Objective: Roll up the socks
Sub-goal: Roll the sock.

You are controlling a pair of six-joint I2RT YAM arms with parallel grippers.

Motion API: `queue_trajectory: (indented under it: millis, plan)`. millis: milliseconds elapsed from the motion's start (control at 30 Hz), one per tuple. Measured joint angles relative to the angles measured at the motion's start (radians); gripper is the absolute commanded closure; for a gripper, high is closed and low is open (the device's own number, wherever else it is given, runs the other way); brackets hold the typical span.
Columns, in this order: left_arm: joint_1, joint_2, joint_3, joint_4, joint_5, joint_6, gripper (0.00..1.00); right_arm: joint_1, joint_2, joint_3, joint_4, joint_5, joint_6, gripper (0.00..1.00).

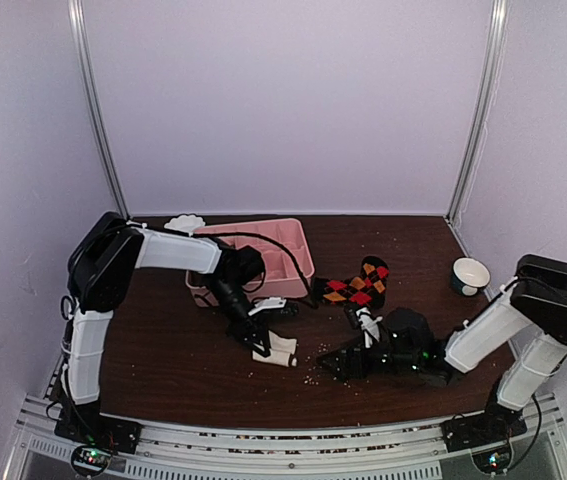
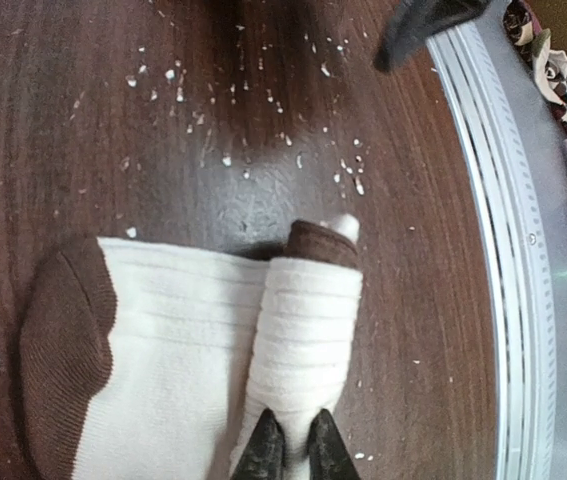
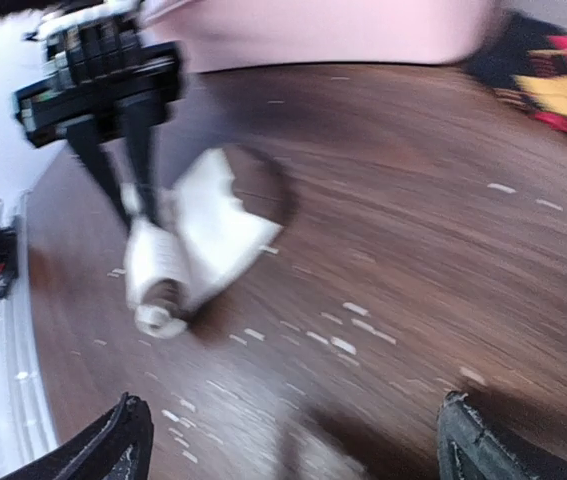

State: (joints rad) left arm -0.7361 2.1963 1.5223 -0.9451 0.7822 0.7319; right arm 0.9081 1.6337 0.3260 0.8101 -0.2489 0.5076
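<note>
A cream-white sock with a brown toe [image 2: 153, 340] lies flat on the dark table, its right part rolled into a tight tube [image 2: 305, 330] with a brown end. My left gripper [image 2: 293, 445] is shut on the near end of that roll. It also shows in the top view [image 1: 260, 345] and in the blurred right wrist view [image 3: 135, 195]. The black argyle socks [image 1: 358, 283] lie further back on the right. My right gripper [image 1: 335, 364] is open and empty, low over the table to the right of the white sock [image 1: 281, 350].
A pink compartment tray [image 1: 288, 240] stands behind the left gripper. A small white bowl [image 1: 470, 274] stands at the right edge. Pale crumbs are scattered on the table [image 2: 263, 160]. The metal rail [image 2: 503, 300] runs along the table's near edge.
</note>
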Motion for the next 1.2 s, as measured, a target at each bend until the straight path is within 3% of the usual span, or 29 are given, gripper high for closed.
queue_trajectory:
  millis: [200,333,400,567,667,933,1100,1200]
  plan:
    - [0.0,0.048,0.035,-0.109,0.061,0.023,0.94,-0.01,-0.231,-0.133,-0.162,0.313,0.052,0.0]
    - [0.0,0.065,0.056,-0.156,0.079,0.031,0.94,-0.011,-0.253,-0.154,-0.156,0.36,0.013,0.02]
    - [0.0,0.071,0.066,-0.163,0.079,0.028,0.94,0.061,-0.249,-0.144,-0.156,0.404,-0.053,0.06]
    - [0.0,0.092,0.095,-0.172,0.074,-0.016,0.94,0.312,-0.158,-0.092,-0.092,0.437,-0.322,0.25]
    - [0.0,0.093,0.096,-0.167,0.063,-0.05,0.94,0.381,-0.081,-0.018,-0.103,0.435,-0.465,0.36]
    - [-0.012,0.09,0.092,-0.149,0.043,-0.105,0.94,0.409,0.145,0.28,-0.137,0.425,-0.723,0.56]
    - [-0.018,0.087,0.09,-0.147,0.039,-0.111,0.94,0.393,0.229,0.371,-0.187,0.4,-0.803,0.69]
    - [-0.019,0.087,0.09,-0.147,0.037,-0.111,0.93,0.378,0.256,0.393,-0.204,0.396,-0.83,0.71]
